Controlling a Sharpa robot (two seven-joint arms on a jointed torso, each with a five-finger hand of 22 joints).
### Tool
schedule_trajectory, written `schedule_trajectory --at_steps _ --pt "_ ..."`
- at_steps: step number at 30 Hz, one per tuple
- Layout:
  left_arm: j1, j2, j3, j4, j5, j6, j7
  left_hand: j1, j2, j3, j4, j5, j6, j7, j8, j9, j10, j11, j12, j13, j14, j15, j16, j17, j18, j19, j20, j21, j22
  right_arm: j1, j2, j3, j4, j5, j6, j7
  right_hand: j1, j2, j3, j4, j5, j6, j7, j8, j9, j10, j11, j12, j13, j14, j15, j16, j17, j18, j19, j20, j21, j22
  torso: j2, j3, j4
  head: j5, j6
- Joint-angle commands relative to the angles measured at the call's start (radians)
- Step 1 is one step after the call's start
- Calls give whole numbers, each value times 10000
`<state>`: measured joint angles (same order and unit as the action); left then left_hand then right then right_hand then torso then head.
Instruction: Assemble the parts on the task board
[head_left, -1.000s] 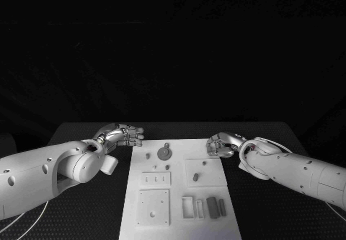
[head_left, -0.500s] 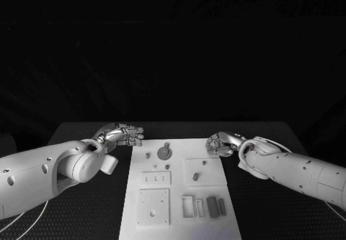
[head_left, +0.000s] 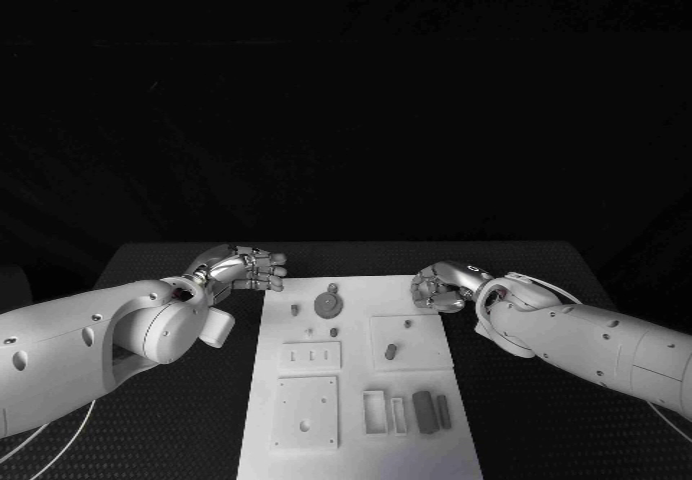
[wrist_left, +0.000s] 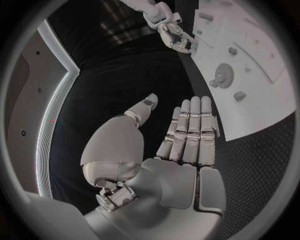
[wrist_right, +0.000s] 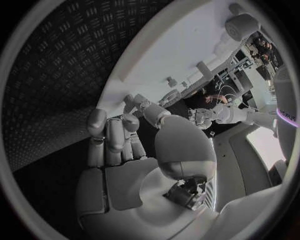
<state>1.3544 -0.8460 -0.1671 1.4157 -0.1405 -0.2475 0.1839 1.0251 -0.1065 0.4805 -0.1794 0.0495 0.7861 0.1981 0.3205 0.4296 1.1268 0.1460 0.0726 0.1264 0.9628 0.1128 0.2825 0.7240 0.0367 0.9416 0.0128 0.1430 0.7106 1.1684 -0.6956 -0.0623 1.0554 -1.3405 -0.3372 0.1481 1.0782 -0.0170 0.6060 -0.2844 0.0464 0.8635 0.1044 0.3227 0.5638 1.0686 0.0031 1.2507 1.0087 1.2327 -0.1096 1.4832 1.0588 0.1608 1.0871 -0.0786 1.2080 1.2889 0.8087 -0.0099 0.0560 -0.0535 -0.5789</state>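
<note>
Both hands flank the task board (head_left: 361, 400) — left hand (head_left: 242, 270) open, right hand (head_left: 440, 288) seemingly curled.

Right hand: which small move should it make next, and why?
Probably the right hand should reach in over the task board toward a loose part such as the gear. Both hands hold nothing, the left hand lies off the board's far left corner, and parts lie unassembled.
</note>
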Motion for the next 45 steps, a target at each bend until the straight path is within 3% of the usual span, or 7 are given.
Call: schedule_trajectory --at_steps 1,17,25,33,45 --pt "3 9 3 30 16 151 62 -4 70 -45 -3 0 -49 -6 -8 15 -85 10 -32 3 -14 39 -45 13 88 -13 38 -65 10 -15 -2 -1 81 -172 -380 16 50 71 -41 -60 11 1457 -71 94 31 -46 -156 27 -1 140 -50 86 123 1010 47 -73 67 21 0 2 2 -7 -23" --pt "5 11 4 53 12 -13 -38 -2 86 -51 -5 0 -44 -8 0 22 -78 8 -26 6 -11 39 -49 23 89 -10 39 -68 16 1 -251 6 771 -256 -989 -668 148 89 -117 -66 11 1583 -142 181 117 88 -232 79 34 401 -131 178 388 1010 149 -135 131 29 -11 -12 -13 8 -25" --pt "13 80 5 80 -440 -178 -938 -162 110 -153 111 0 162 -14 130 93 160 -46 82 74 88 48 -33 100 126 56 41 -56 70 270 -306 77 1402 -348 -1053 -1069 156 83 -135 -68 11 1594 -149 191 132 111 -240 81 36 430 -139 186 401 1010 169 -149 140 27 -19 -5 -47 26 66" --pt "14 481 6 -102 -1194 228 -2059 -660 121 -424 440 -2 635 -233 341 174 608 -265 251 221 337 -65 65 270 178 251 -46 21 191 446 -190 103 2292 -666 -971 -1590 156 71 -148 -68 11 1599 -154 197 141 126 -245 78 36 421 -143 181 366 1010 179 -158 143 25 -131 -21 -89 127 86" --pt "9 1135 -1 -176 -1524 514 -2886 -861 20 -533 549 -1 664 -272 279 123 563 -247 168 246 239 -46 -14 338 156 175 -48 -50 216 474 302 110 3304 -1201 -963 -2032 161 63 -159 -67 11 1605 -161 202 152 144 -252 70 33 414 -149 170 326 1010 191 -169 142 20 -313 -54 -123 327 46"
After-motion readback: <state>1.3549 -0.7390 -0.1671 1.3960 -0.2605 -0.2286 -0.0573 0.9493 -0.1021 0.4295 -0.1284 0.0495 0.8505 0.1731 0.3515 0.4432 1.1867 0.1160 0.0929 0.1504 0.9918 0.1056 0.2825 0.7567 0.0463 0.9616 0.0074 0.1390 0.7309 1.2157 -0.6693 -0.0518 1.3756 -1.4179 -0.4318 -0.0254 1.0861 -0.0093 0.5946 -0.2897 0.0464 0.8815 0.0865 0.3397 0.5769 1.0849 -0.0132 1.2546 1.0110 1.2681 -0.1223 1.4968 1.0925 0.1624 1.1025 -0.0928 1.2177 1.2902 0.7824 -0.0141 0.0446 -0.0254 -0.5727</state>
